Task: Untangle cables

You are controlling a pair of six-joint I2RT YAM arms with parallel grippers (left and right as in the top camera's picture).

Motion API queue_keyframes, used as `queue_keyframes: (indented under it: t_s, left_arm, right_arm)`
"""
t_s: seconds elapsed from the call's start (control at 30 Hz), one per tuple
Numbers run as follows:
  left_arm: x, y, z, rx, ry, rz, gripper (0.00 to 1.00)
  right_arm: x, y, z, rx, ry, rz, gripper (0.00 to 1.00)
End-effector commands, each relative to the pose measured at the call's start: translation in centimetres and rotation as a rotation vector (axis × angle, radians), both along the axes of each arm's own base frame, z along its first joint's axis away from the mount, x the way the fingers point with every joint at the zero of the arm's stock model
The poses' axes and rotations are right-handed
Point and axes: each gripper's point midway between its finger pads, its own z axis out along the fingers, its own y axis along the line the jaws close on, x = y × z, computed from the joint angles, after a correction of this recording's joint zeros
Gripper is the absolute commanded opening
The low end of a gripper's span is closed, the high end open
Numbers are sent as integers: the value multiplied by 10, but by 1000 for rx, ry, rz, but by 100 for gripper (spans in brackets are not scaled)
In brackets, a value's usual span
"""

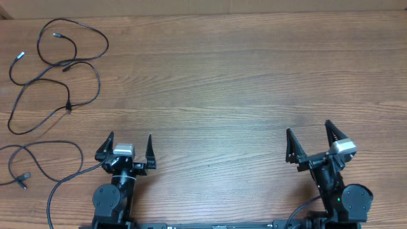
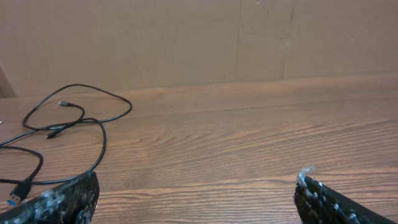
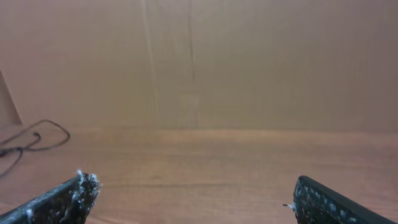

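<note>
— So, where are the cables (image 1: 68, 63) sitting?

— Far left corner of the desk (image 1: 222, 76) in the overhead view. Several thin black cords lie as loose loops that cross one another near the middle of the bunch, with small plug ends poking out at the top and left. One more thin cord (image 1: 13, 162) curls separately at the left edge, nearer the robot, ending in a small plug.

— And the arms?

— Both sit at the near edge, well apart from each other. The left pincer (image 1: 130, 136) has its fingers spread wide and holds nothing. The right pincer (image 1: 308, 127) is the same: spread wide, nothing between the fingers.

— Is either touching a cord?

— No. The left one is the nearer of the two, yet there is bare wood between it and the loops.

— What does the left wrist camera give?

— The left pincer (image 2: 198, 177) shows only its two fingertips in the bottom corners. The cables (image 2: 87, 120) lie ahead and to the left, flat on the wood, and a blue-tipped plug (image 2: 15, 196) rests just beside the left fingertip. A cardboard wall (image 2: 186, 37) stands behind the desk.

— The right wrist camera?

— The right pincer (image 3: 193, 180) is again parted, and the cables (image 3: 67, 134) appear small and blurred at the far left.
</note>
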Motion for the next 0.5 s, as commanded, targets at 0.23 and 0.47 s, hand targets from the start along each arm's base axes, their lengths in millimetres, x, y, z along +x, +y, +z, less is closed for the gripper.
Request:
queue_keyframes:
  t_s: [0.23, 0.47]
  left_arm:
    - [0, 1, 2, -10, -9, 5, 100]
    - [0, 1, 2, -10, -9, 5, 100]
  right_arm:
    - [4, 7, -37, -151, 18, 39, 100]
    - [5, 5, -40, -168, 27, 28, 100]
